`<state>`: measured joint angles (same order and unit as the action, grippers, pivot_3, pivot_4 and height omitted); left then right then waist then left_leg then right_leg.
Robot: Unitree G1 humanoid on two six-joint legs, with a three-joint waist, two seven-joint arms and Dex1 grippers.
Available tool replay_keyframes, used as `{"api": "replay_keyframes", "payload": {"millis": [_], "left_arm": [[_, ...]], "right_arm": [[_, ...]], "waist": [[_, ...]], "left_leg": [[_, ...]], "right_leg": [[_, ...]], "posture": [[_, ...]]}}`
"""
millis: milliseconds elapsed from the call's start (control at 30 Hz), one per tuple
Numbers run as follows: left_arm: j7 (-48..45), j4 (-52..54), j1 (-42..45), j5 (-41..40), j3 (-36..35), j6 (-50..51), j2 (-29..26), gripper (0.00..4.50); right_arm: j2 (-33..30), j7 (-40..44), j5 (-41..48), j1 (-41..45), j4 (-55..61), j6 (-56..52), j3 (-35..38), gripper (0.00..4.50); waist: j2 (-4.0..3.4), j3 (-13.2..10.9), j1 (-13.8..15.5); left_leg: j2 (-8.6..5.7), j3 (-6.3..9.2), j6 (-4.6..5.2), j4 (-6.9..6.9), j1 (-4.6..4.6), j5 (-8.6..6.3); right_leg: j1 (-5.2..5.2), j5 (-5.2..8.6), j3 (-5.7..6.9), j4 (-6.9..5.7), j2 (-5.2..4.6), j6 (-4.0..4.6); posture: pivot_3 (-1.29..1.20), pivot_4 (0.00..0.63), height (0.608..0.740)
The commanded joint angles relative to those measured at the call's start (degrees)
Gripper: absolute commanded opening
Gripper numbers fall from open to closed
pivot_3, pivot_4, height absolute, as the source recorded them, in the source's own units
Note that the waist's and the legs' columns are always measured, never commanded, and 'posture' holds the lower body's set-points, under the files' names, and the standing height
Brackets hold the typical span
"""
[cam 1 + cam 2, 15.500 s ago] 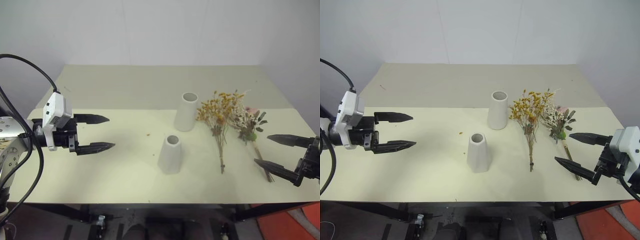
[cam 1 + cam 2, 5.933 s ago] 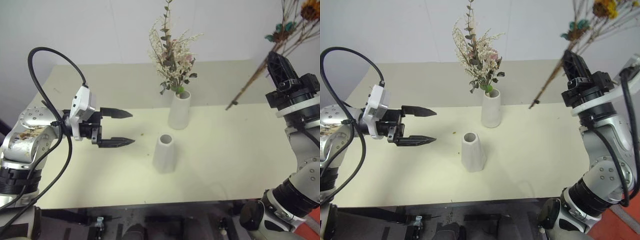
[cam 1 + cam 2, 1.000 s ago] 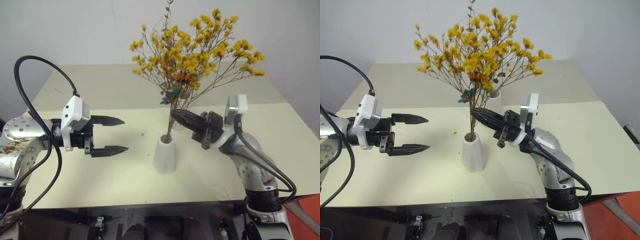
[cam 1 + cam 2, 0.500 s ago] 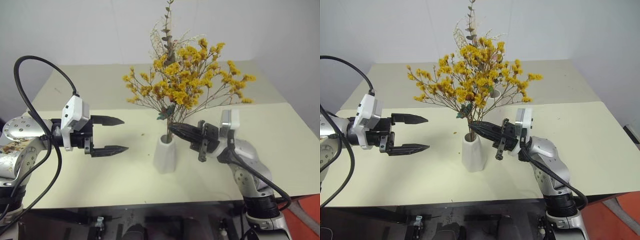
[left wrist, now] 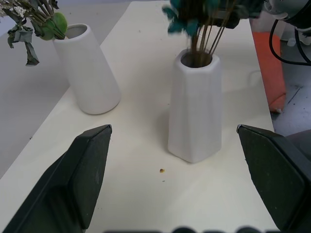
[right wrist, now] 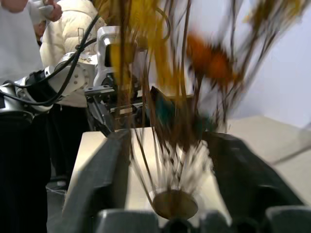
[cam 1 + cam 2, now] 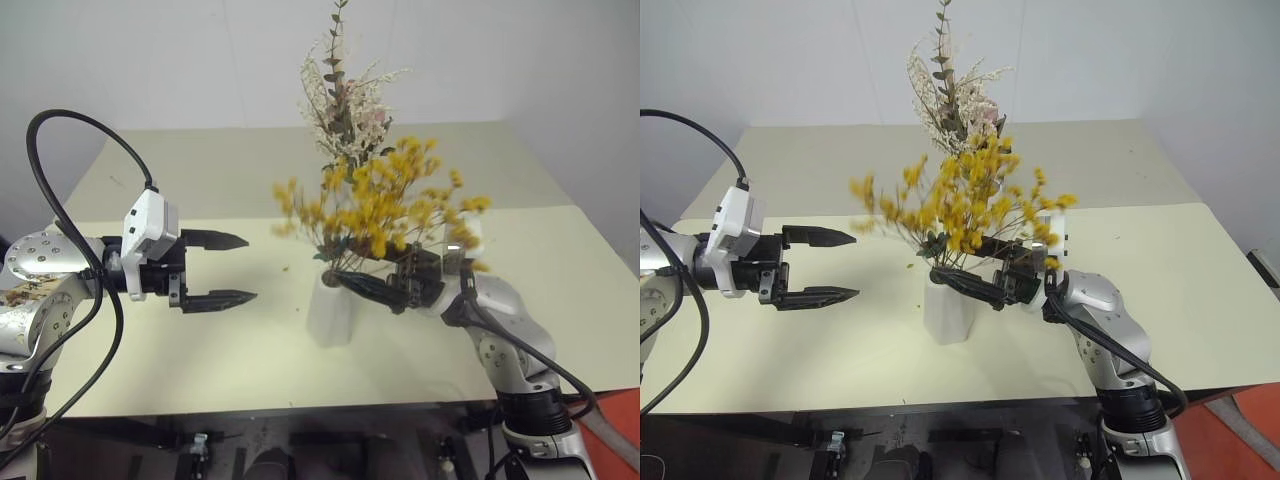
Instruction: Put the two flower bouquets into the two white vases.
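Observation:
The yellow-orange bouquet (image 7: 385, 205) stands with its stems in the nearer white vase (image 7: 330, 312), heads leaning right. My right gripper (image 7: 362, 278) is just right of that vase's mouth, open, its fingers (image 6: 114, 167) on either side of the stems without pinching them. The cream-white bouquet (image 7: 345, 105) stands upright in the farther white vase (image 5: 87, 70), which the yellow blossoms mostly hide in the head views. My left gripper (image 7: 248, 268) hovers open and empty over the table, left of the nearer vase (image 5: 197, 111).
The cream table (image 7: 200, 170) has free room at the left and back. A small crumb (image 7: 287, 268) lies between my left gripper and the nearer vase. A person in a white jacket (image 6: 60, 26) stands beyond the table's left side.
My right gripper has opened and let go of the yellow-orange bouquet, which has dropped lower into the nearer vase and tilted right. The left arm has not moved.

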<state>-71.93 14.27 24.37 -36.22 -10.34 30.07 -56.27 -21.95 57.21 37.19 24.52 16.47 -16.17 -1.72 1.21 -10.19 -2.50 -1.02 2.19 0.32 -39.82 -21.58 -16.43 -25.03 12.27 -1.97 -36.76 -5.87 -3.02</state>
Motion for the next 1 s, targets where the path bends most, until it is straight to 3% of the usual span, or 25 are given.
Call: {"api": "replay_keyframes", "payload": {"millis": [33, 267, 400, 567, 833, 1000], "left_arm": [[0.30, 1.07, 0.69, -0.79, -1.11, -0.54, 0.00, 4.50], [0.43, 1.00, 0.97, -0.62, -0.68, -0.42, 0.14, 4.50], [0.49, 1.09, 0.80, -0.77, -1.02, -0.32, -0.08, 4.50], [0.55, 1.62, -0.24, -1.13, -2.23, 0.04, -0.78, 4.50], [-0.06, 2.82, -3.42, -2.12, -5.11, 1.20, -2.89, 4.50], [0.16, 3.24, -4.79, -3.00, -7.09, 1.92, -4.11, 4.50]], "right_arm": [[-0.72, -1.54, -1.21, 0.61, 2.13, 0.30, 0.29, 4.34], [-3.94, -1.34, -2.55, 0.61, 1.94, -0.13, 1.67, 4.43], [-10.21, 1.34, -3.24, -2.44, 3.21, 0.82, 4.24, 4.43], [-15.18, 3.01, 3.50, -6.20, 3.57, -0.57, 13.78, 4.43], [-31.98, 16.53, 6.61, -17.07, -1.02, -2.32, 30.25, 4.43], [-38.60, 20.98, 6.85, -21.85, -4.05, -4.37, 39.22, 4.43]], "waist": [[0.00, 0.00, 0.01], [0.00, 0.00, 0.04], [0.01, 0.00, 0.13], [0.03, -0.01, 0.39], [0.06, -0.03, 0.58], [0.07, -0.04, 0.66]], "left_leg": [[0.00, 0.00, 0.00, 0.00, 0.00, 0.00], [0.00, -0.01, 0.00, 0.00, -0.01, 0.00], [0.00, -0.02, 0.00, 0.00, -0.02, 0.00], [0.00, -0.10, 0.02, -0.02, -0.05, -0.01], [0.02, -0.44, 0.07, -0.02, 0.05, -0.04], [0.15, -0.61, 0.21, 0.04, 0.56, -0.12]], "right_leg": [[0.00, 0.00, 0.00, 0.00, 0.00, 0.00], [0.00, 0.00, 0.00, 0.01, 0.00, 0.00], [0.01, 0.00, 0.00, 0.03, -0.01, 0.00], [0.03, 0.00, -0.01, 0.07, -0.02, -0.01], [0.16, 0.01, -0.05, 0.11, -0.02, -0.02], [0.85, 0.01, 0.00, 0.49, 0.08, -0.01]], "posture": [[0.00, 0.150, 0.740], [0.00, 0.150, 0.740], [0.00, 0.150, 0.740], [0.00, 0.150, 0.740], [0.00, 0.150, 0.740], [0.00, 0.150, 0.740]]}}
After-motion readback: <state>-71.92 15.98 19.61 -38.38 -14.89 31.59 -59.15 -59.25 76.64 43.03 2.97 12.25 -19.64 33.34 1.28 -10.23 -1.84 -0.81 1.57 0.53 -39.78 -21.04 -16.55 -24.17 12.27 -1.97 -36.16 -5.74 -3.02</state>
